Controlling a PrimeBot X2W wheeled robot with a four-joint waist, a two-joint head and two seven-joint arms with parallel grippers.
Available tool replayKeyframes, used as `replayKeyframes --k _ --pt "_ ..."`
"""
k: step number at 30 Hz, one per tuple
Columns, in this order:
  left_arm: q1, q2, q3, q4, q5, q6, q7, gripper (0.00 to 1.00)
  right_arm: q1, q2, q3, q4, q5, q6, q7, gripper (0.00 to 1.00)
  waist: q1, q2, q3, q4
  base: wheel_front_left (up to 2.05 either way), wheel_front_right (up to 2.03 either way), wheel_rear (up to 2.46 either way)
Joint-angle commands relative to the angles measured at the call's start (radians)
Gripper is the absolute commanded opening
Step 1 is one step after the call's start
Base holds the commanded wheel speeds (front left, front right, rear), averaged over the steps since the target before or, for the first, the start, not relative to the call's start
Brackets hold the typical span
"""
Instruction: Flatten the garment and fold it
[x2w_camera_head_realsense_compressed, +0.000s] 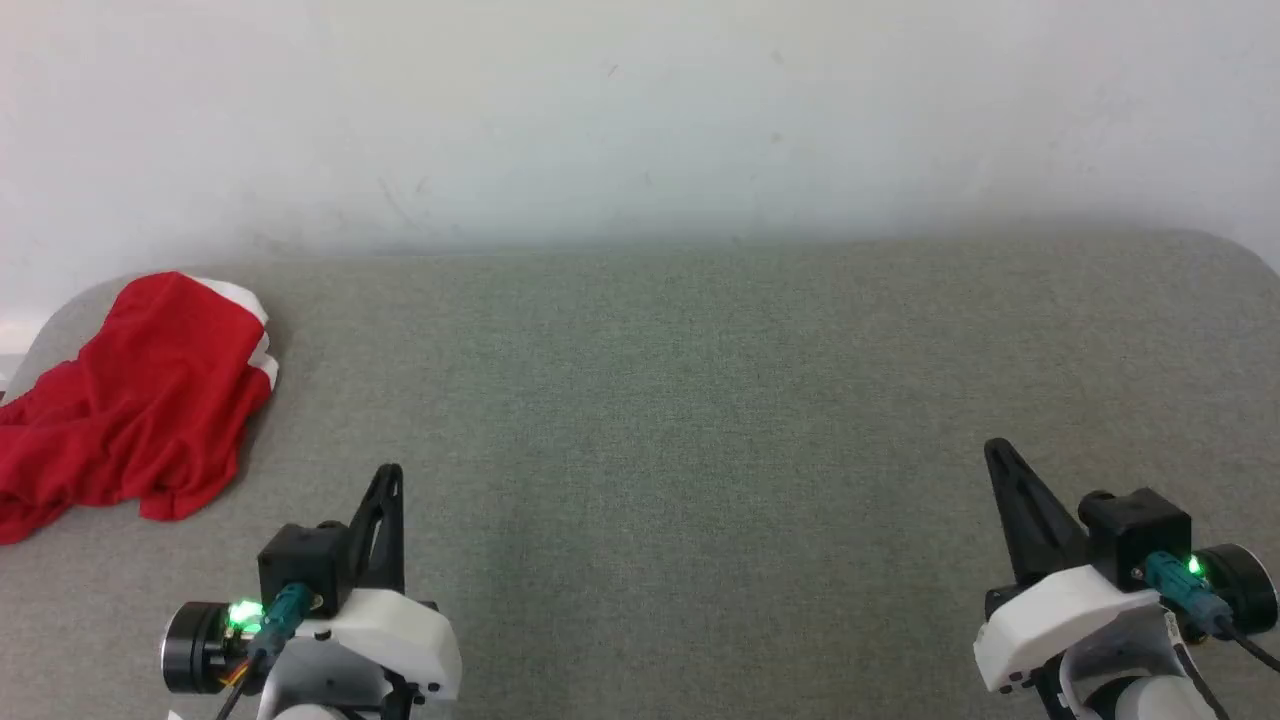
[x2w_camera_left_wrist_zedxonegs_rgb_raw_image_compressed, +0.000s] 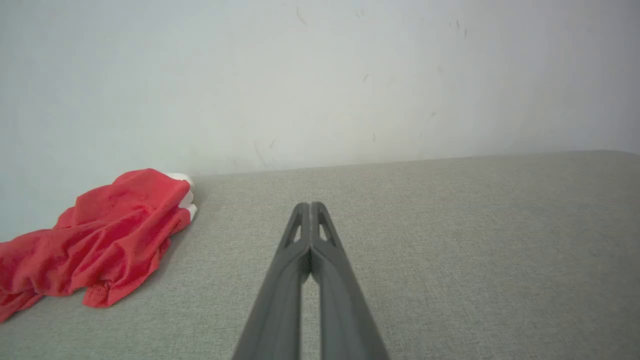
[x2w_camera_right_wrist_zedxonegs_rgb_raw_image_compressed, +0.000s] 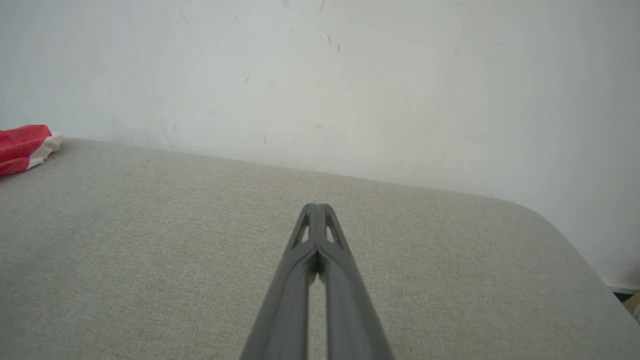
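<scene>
My left claw (x2w_camera_head_realsense_compressed: 391, 473) and right claw (x2w_camera_head_realsense_compressed: 996, 449) were pinched shut, empty; the crumpled garment (x2w_camera_head_realsense_compressed: 140, 400) lay at ten o'clock.

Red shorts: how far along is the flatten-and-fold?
Done: nothing; the shorts lie crumpled in a heap at the far left of the grey surface. In hand: nothing; left claw and right claw are shut, empty, clear of the fabric. Left: grasp, spread flat, fold.
</scene>
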Motion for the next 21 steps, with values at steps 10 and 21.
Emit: replayKeyframes --k 10,21 --pt "-0.013 -0.002 0.000 -0.004 0.004 0.006 0.000 0.00 -0.014 0.003 0.000 0.001 -0.005 -0.002 0.000 0.00 0.0000 0.0000 0.000 0.000 0.00 0.00 0.00" --pt "-0.013 -0.002 0.000 -0.004 0.004 0.006 0.000 0.00 -0.014 0.003 0.000 0.001 -0.005 -0.002 0.000 0.00 0.0000 0.0000 0.000 0.000 0.00 0.00 0.00"
